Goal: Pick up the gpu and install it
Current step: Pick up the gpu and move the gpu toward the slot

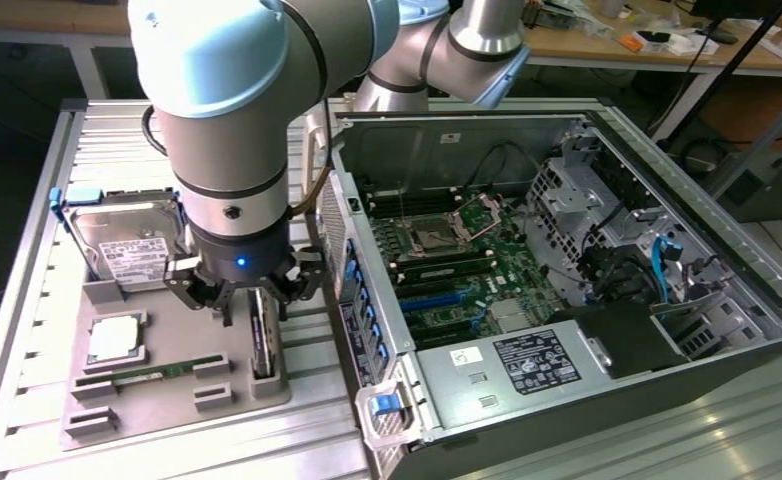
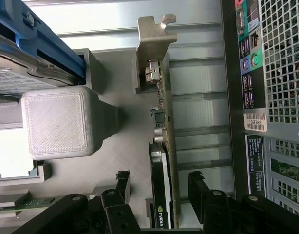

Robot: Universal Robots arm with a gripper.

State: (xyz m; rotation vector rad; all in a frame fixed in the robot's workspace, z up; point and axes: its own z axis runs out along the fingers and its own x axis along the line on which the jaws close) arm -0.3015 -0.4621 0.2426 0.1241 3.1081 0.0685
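The gpu [image 1: 266,350] stands on edge in a slot of the grey tray [image 1: 231,398], lower left of the exterior view, leaving its top edge free to grasp. The gripper [image 1: 251,300] hangs over it, jaws wide apart either side, gripping nothing. The gpu is thin and green, with a dark cooler [image 2: 158,195] and a silver bracket [image 2: 152,44]

gpu [image 2: 164,131] bracket: bare matt metal | holder block [image 2: 59,122]: grey ridged plastic | table [image 1: 111,135]: ribbed, likely aluminium

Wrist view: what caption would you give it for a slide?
Open gripper poised with a finger on either side of the gpu, which stands on edge in its gray holder beside the computer case.
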